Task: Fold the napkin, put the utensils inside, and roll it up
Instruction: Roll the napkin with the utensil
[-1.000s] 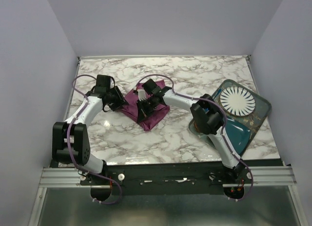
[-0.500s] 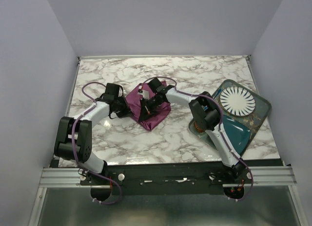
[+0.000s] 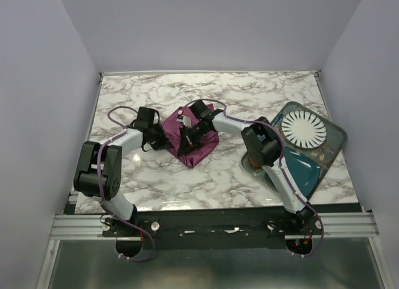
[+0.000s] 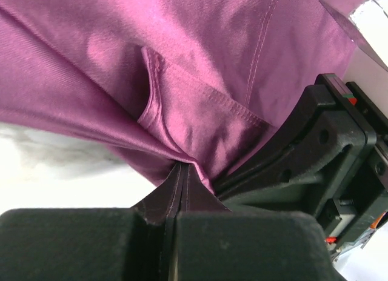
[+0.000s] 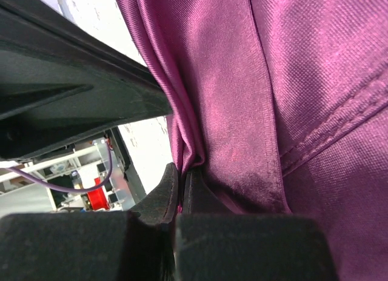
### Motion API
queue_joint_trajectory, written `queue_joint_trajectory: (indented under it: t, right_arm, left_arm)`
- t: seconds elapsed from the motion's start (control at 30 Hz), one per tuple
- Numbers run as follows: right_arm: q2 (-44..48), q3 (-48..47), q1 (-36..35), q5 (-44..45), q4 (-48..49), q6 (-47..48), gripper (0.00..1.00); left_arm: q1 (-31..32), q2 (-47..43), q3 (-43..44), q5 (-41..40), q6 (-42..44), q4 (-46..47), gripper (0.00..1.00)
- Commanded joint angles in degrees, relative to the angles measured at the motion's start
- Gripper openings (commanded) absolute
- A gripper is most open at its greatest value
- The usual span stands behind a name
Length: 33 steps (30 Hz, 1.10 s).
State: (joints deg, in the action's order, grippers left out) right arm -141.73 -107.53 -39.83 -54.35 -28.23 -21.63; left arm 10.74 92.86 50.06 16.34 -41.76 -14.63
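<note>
Napkin [image 3: 194,153] inside left pincer [image 4: 182,175], right pincer [image 5: 182,179]

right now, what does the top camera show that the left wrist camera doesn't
Only the top view: the white plate on the grey-green tray at the right, and the marble table around everything. Only the left wrist view: the stitched hem up close, and a fold of cloth pinched in the shut left claw. Both: the purple napkin, with that claw at its left edge.
</note>
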Motion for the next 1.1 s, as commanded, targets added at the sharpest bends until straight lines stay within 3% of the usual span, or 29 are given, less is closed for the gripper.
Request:
queue_joint_trajectory:
  t: [0.0, 0.27, 0.33, 0.5, 0.73, 1.07]
  right_arm:
    - [-2.1, -0.8, 0.6, -0.3, -1.7, -1.7, 0.01]
    - [-1.0, -1.9, 1.4, 0.7, -3.0, -1.1, 0.04]
    - [-1.3, -3.7, 1.3, 1.3, -5.2, 0.2, 0.13]
    - [-0.9, -6.6, 1.4, 6.2, -11.3, 6.4, 0.22]
    - [0.9, -10.2, 0.1, 14.2, -19.2, 13.8, 0.50]
    - [9.5, -4.3, -3.9, 21.9, -15.0, 16.8, 0.59]
  left_arm:
    - [0.4, 2.8, -1.0, -0.7, -0.8, 1.6, 0.00]
    - [0.4, 5.0, -3.2, -2.2, -1.7, 0.7, 0.00]
    - [0.4, 5.0, -4.0, -2.5, -1.8, 0.8, 0.00]
    - [0.4, 5.2, -7.1, -1.9, -3.2, 3.5, 0.00]
    - [0.6, 5.9, -7.9, -1.6, -4.8, 4.6, 0.00]
    - [0.6, 4.4, -6.4, 0.1, -3.5, 4.1, 0.00]
